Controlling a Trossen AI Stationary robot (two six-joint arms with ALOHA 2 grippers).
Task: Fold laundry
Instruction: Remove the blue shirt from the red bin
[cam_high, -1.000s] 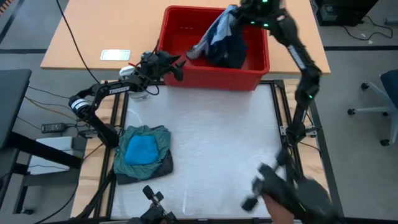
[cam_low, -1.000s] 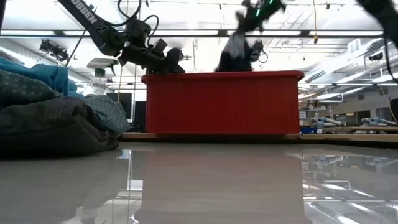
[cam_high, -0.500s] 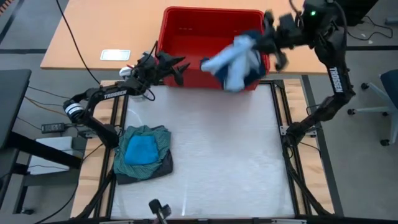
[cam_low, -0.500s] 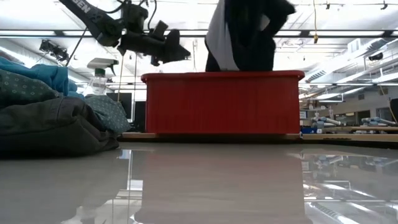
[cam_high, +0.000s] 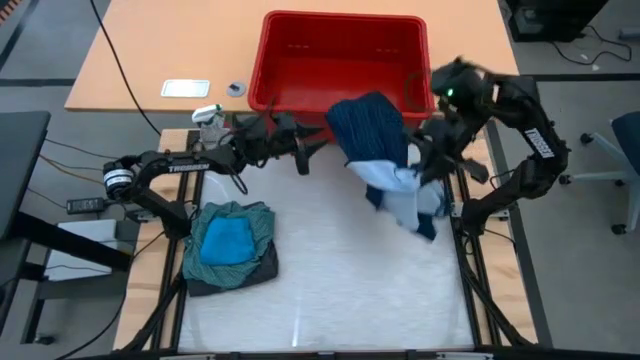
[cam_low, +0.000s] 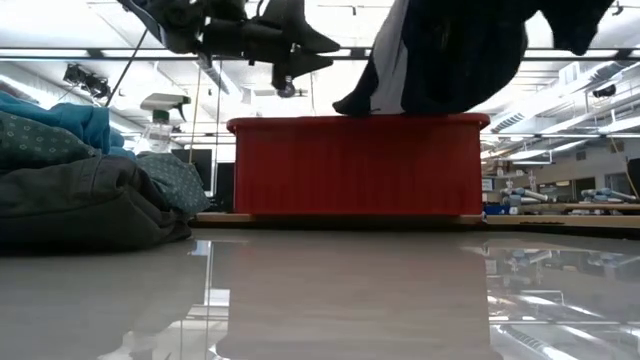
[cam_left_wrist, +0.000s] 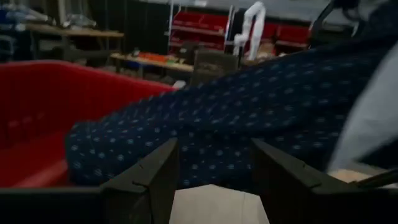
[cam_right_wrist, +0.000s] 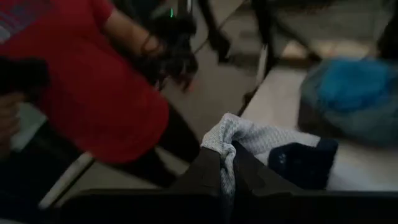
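The right gripper (cam_high: 432, 160), at the centre right of the high view, has its fingers pinched tight on a fold of the whitish piece (cam_high: 400, 195). From it a bundle of laundry hangs in the air over the white bench (cam_high: 330, 270), just in front of the red bin (cam_high: 345, 70). The right wrist view shows the pale cloth (cam_right_wrist: 239, 140) caught between the two dark fingers (cam_right_wrist: 202, 171), with a bit of dark blue fabric just beside it.

The navy dotted piece (cam_high: 365, 125) drapes from the same bundle, its upper edge reaching over the front rim of the red bin in the high view. In the low view the dark cloth (cam_low: 450, 55) hangs at the top of the frame, above the bin's front wall (cam_low: 360, 165).

The left gripper (cam_high: 300, 150) reaches in from the left of the high view, level with the bin's front left corner, its fingers spread apart and holding nothing. In the left wrist view the navy dotted fabric (cam_left_wrist: 261, 118) fills the frame just beyond the two parted fingers (cam_left_wrist: 149, 177), not touching them.

At the lower left of the high view a folded stack lies on the bench: the small bright blue piece (cam_high: 226, 240) on top, the teal-green shirt (cam_high: 262, 222) beneath it, and the dark grey piece (cam_high: 262, 270) at the bottom. In the low view the stack (cam_low: 80, 190) sits at the left edge. A spray bottle (cam_high: 208, 116) stands near the left arm.
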